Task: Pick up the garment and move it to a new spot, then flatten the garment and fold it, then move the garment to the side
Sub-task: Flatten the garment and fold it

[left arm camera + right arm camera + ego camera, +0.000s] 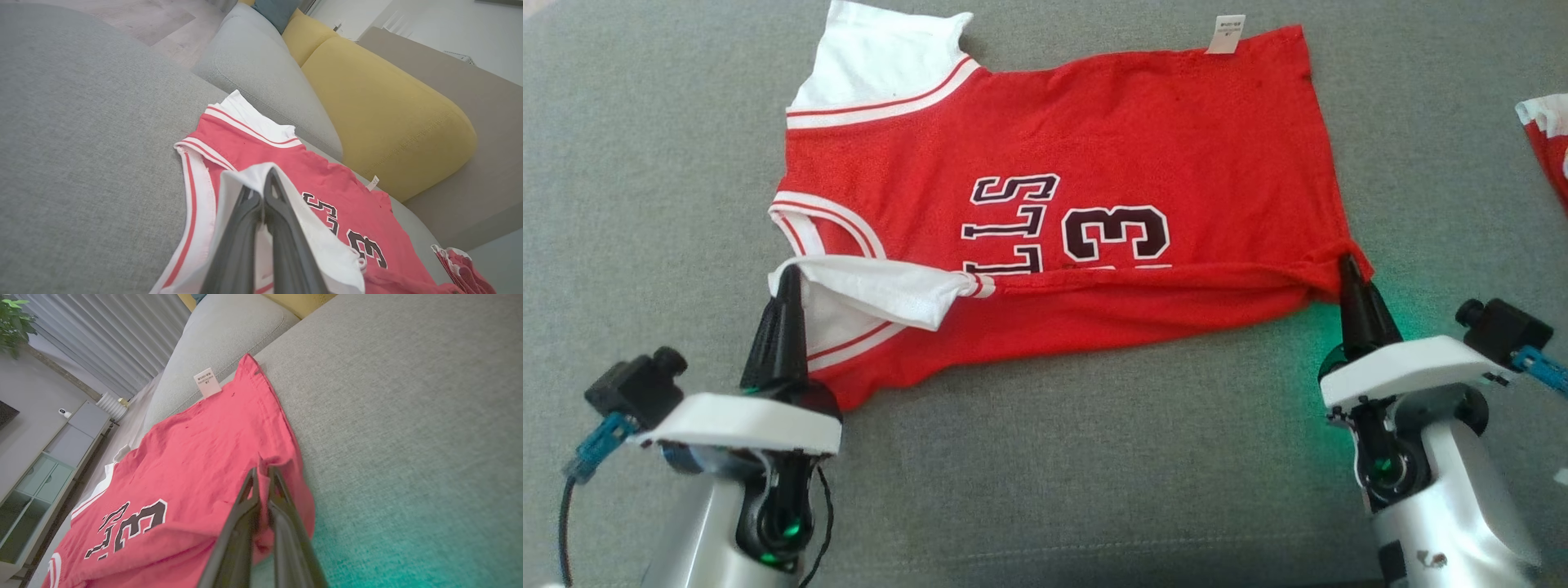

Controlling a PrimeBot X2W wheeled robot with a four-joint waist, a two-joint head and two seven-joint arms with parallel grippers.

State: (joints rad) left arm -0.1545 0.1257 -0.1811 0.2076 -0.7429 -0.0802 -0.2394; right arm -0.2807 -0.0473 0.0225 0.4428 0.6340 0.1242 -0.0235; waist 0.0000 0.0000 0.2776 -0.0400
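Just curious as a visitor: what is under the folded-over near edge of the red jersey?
More of the jersey: black lettering and a number run under the fold, their lower parts hidden. Grey cushion lies below.

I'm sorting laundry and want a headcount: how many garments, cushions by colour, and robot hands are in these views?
Red garments: 2, the jersey and a second garment at the right edge.
Yellow cushions: 2, the near cushion and the far cushion.
Teal cushion: 1.
Hands: 2, left hand and right hand, both shut on the jersey.
Total: 7.
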